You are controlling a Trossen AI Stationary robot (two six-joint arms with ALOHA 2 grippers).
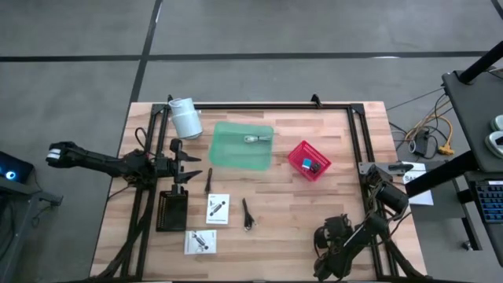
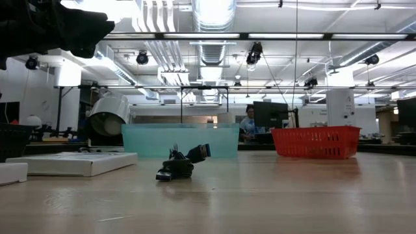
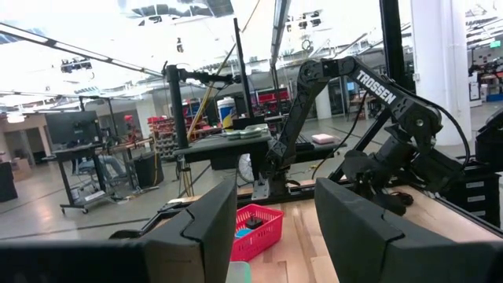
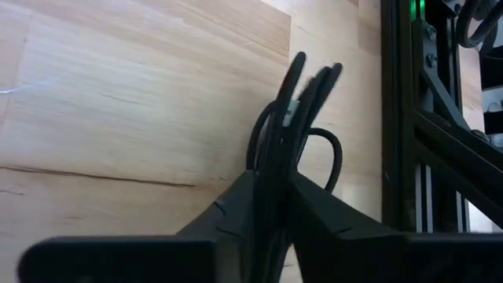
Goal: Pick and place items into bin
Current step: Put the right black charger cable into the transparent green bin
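The right gripper (image 4: 271,196) sits low at the near right corner of the wooden table (image 1: 330,200), its dark fingers pinched on a coiled black cable (image 4: 295,126); the loops stand up between the pads, a grip that looks suited to lifting the bundle in one piece. The left gripper (image 3: 275,228) waits at the left edge, jaws apart, aimed across the table. The red mesh bin (image 1: 308,159), rigid and open-topped, lies right of centre; a translucent green bin (image 1: 241,144) lies beside it. Flat white printed packets (image 1: 217,208) and a small black cable (image 1: 247,216) remain near the front edge.
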